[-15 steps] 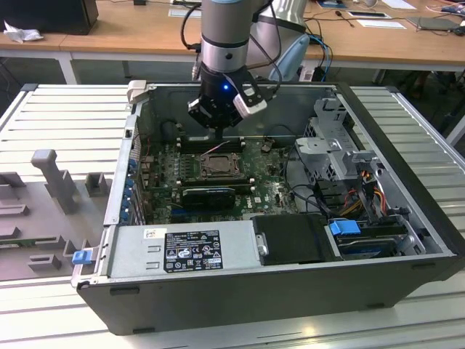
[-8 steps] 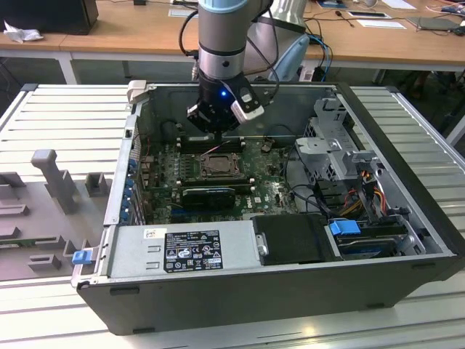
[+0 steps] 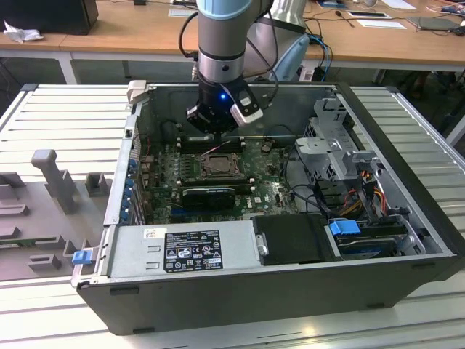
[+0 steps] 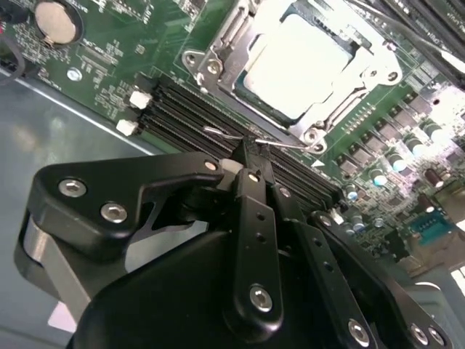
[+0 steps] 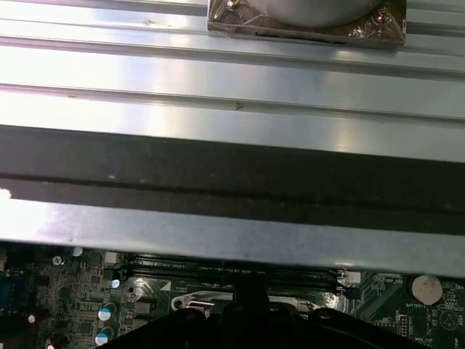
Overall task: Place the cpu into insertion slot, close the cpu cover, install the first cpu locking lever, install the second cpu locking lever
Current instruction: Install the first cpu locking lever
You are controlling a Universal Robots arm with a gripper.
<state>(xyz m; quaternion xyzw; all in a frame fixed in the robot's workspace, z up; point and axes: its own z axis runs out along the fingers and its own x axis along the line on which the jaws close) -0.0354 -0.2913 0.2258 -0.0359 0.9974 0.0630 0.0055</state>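
In the second wrist view the cpu (image 4: 301, 62) lies flat in the insertion slot (image 4: 251, 98), its pale metal top showing through the cut-out of the cpu cover (image 4: 225, 40), which is down over it. A thin wire locking lever (image 4: 218, 133) runs along the socket edge nearest the memory slots. My gripper (image 4: 247, 151) is shut, and its narrow black tips meet that wire. I cannot tell whether they pinch it or only press on it. In the exterior view the gripper (image 3: 216, 137) hangs just behind the socket (image 3: 216, 166) inside the open computer case.
Black memory slots (image 4: 189, 120) lie beneath my fingertips, beside the socket. A coin battery (image 4: 54, 20) sits on the green board. The case's metal wall (image 5: 232, 153) stands close behind the gripper. A drive cage (image 3: 341, 145) and cables crowd the exterior view's right.
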